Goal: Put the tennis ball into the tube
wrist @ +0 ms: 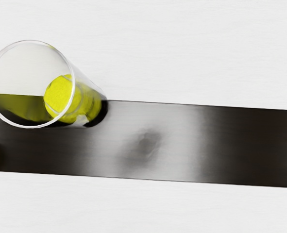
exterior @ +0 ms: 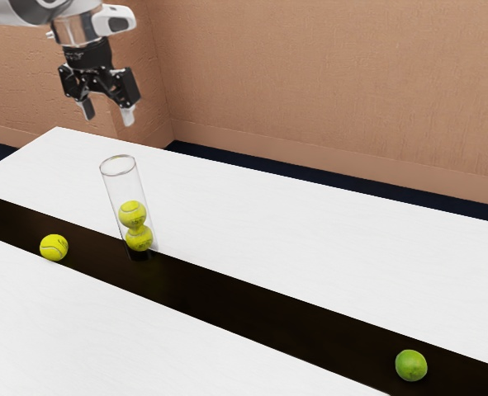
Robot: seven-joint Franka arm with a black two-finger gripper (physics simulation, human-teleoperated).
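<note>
My gripper (exterior: 107, 117) hangs high above the table's far left part in the exterior view, its two fingers apart with nothing between them. A clear tube (exterior: 114, 191) stands upright on the dark strip, lower than the hand, with two tennis balls (exterior: 133, 214) stacked in its bottom. A loose tennis ball (exterior: 54, 247) lies to the tube's left in the exterior view, at the dark strip's near edge. From above, the wrist view looks into the open-topped tube (wrist: 73, 87) and onto a yellow ball (wrist: 59, 96) inside.
A green lime-like ball (exterior: 411, 365) lies on the dark strip (exterior: 252, 305) at the exterior view's lower right. The white table (exterior: 310, 239) extends on both sides of the strip. A tan wall (exterior: 326, 91) rises behind it.
</note>
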